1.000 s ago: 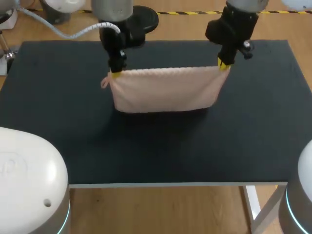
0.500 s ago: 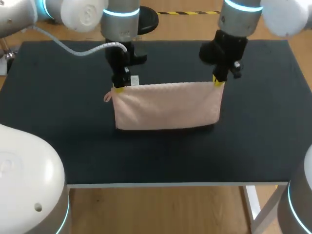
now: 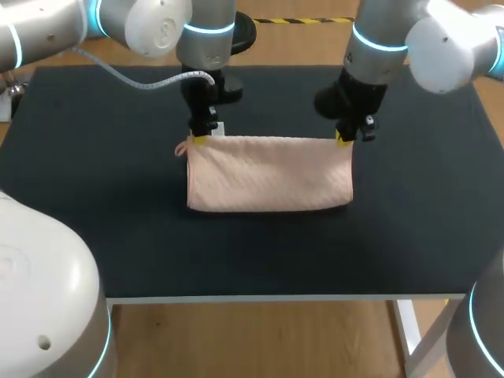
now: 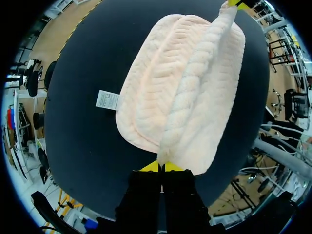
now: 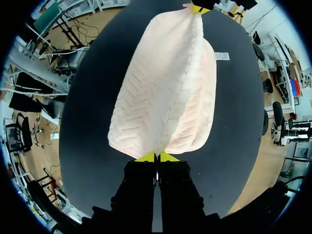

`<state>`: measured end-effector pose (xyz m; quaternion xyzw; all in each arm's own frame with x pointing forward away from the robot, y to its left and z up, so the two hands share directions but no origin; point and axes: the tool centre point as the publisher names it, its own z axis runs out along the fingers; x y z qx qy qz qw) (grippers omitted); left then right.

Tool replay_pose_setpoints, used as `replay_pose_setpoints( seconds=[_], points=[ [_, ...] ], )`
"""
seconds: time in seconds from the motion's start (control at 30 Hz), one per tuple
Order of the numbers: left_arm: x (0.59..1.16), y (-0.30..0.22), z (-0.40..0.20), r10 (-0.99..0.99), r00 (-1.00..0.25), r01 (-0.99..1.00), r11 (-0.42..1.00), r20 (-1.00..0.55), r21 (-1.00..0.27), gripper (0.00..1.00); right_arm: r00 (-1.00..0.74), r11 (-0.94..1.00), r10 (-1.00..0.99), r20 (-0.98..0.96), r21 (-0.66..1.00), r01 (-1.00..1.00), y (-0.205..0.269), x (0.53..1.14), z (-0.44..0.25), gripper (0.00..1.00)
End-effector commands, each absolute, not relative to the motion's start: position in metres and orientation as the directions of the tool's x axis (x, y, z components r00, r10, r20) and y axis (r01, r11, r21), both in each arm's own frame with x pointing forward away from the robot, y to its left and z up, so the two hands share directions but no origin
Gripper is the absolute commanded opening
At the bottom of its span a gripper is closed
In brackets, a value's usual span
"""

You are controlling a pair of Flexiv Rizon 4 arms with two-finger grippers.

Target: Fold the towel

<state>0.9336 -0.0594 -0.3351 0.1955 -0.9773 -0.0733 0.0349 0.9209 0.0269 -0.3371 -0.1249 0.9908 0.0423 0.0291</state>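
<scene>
Both arms had come down toward six o'clock, laying the towel [image 3: 270, 175] flatter. The left gripper [image 3: 198, 138] and right gripper [image 3: 344, 140] were pinched tight on its ten and two o'clock corners, and it lay doubled at the middle of the table [image 3: 79, 157]. The step called for lowering both corners level, with the edges matched, before any release.

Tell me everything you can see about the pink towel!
The towel is pale pink, soft-looking cloth with a zigzag weave. It lies folded double on the black table, its far edge stretched between two grippers. The left gripper pinches one far corner, the right gripper the other. A small white tag sticks out at one side.
</scene>
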Motion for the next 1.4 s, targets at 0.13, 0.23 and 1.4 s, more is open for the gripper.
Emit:
replay_pose_setpoints(
  seconds=[0.13,0.23,1.4],
  points=[
    [0.954,-0.054,-0.350,-0.397,-0.916,-0.384,0.910,0.061,0.158,0.00,-0.967,0.967,-0.245,-0.075,0.053,-0.249,0.033,0.941,-0.345,0.00],
    [0.958,-0.053,-0.351,-0.399,-0.915,-0.386,0.909,0.062,0.156,0.00,-0.967,0.969,-0.239,-0.082,0.044,-0.243,0.033,0.948,-0.347,0.00],
    [0.950,-0.026,-0.264,-0.160,-0.986,-0.168,0.893,0.056,-0.417,1.00,-0.945,0.982,-0.157,-0.286,0.054,-0.180,0.017,0.980,-0.265,1.00]
  ],
)
